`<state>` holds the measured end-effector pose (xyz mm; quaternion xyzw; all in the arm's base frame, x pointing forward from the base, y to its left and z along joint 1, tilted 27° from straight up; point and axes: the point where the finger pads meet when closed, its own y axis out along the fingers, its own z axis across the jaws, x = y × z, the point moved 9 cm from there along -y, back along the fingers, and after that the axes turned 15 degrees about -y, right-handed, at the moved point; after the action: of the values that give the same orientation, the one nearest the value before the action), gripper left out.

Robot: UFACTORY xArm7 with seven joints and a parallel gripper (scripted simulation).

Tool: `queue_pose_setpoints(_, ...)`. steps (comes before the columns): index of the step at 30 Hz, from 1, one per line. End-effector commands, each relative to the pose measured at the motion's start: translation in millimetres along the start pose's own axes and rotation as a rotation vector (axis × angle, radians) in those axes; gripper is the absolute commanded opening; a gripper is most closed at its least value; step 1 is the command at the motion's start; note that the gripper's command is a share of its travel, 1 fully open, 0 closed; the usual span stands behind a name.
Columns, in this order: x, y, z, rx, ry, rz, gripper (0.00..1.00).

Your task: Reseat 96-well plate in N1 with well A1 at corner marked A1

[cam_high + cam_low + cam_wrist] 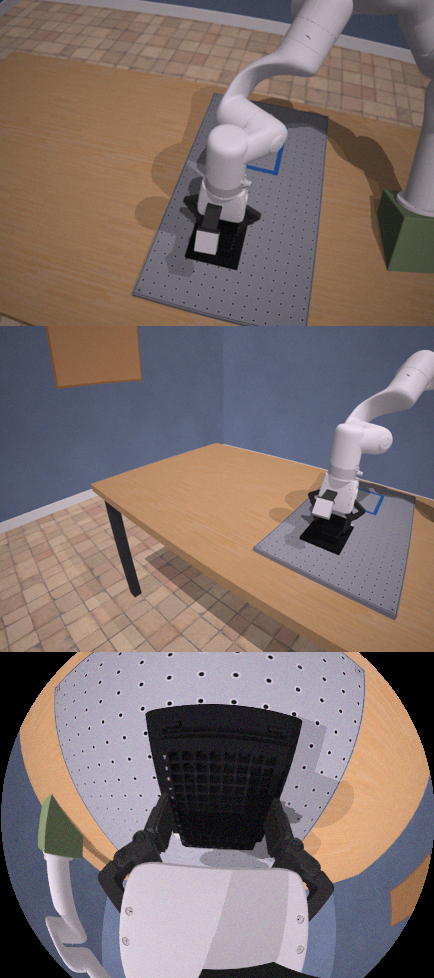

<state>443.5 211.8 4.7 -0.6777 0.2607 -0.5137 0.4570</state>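
Note:
The black 96-well plate (pixel 220 787) shows its grid of wells in the wrist view, directly over the black plate nest N1 (pixel 222 721). My gripper (pixel 220 806) points straight down, with one dark finger against each long side of the plate, shut on it. In the top and exterior views the plate (pixel 227 242) (pixel 329 531) and the nest merge into one black block under the white hand (pixel 222 203) (pixel 338 494). I cannot tell whether the plate rests in the nest or hangs just above it. The cut corner and the A1 mark are not discernible.
The grey perforated deck (pixel 280 228) lies on the wooden table. The blue taped outline B1 (pixel 271 164) (pixel 373 505) sits behind the nest, partly hidden by the arm. The arm's green base block (pixel 408 231) stands to the right of the deck.

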Motion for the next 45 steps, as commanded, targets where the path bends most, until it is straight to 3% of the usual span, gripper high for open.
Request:
queue_pose_setpoints(1,-0.7,-1.6,1.2,0.005,0.0,0.002,0.0)
queue_pose_setpoints(45,-0.7,4.8,1.3,0.005,0.0,0.002,0.0)
